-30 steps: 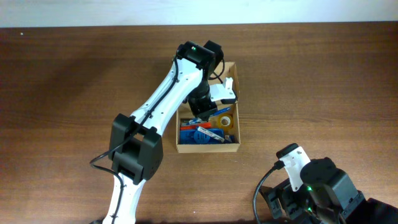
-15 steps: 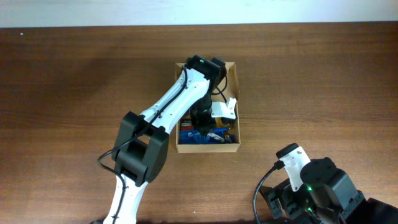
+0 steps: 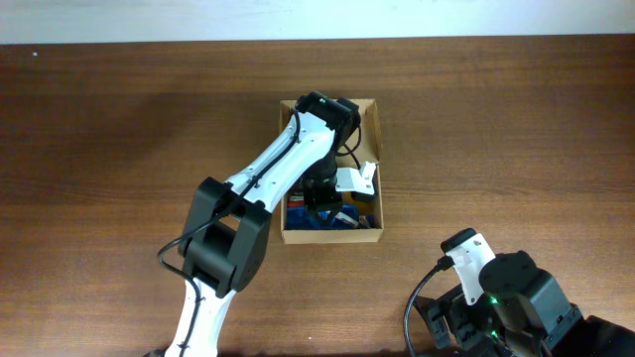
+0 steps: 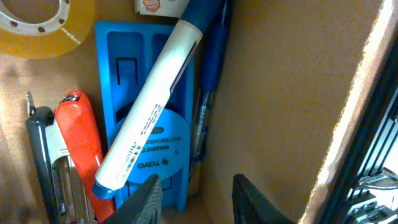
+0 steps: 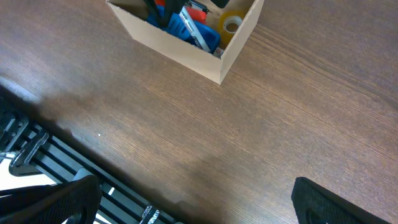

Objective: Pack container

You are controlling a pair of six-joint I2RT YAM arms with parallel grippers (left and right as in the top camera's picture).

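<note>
Container (image 3: 332,236) is placed mid-table, well apart from the right arm. The left gripper (image 4: 202,199) is sunk inside it, next to one cardboard wall (image 4: 280,93). Its fingers are seen apart, and nothing is clamped between them. The right gripper (image 5: 199,196) is held high over bare table (image 5: 280,124) with its fingers spread wide and nothing held.

Risks:
- Whiteboard marker (image 4: 152,106) is laid slantwise on top of a blue plastic tray (image 4: 118,68), and its blue-capped end lies just beside one left fingertip (image 4: 149,193). On lift-out the cap could be clipped, so the marker could be flicked up or rolled off the tray.
- The left fingers are parked close to the wall. If the wall is caught on the way up, the light box is likely to be dragged or tipped.
- The marker sits proud of the other contents, so flap closing may be blocked. The flap itself is seen open at the back of the box, partly behind the left arm.

Around:
- A blue pen (image 4: 214,56) is wedged between the tray and the wall.
- A yellow tape roll (image 4: 37,28) is seen in the corner.
- A red-handled tool (image 4: 81,143) and a black-and-metal tool (image 4: 40,155) are laid beside the tray.
- The box floor is crowded, so little free room is left.
- In the overhead view most of the box interior is hidden by the left arm (image 3: 268,169).
- The table around the box is otherwise bare in the views.
</note>
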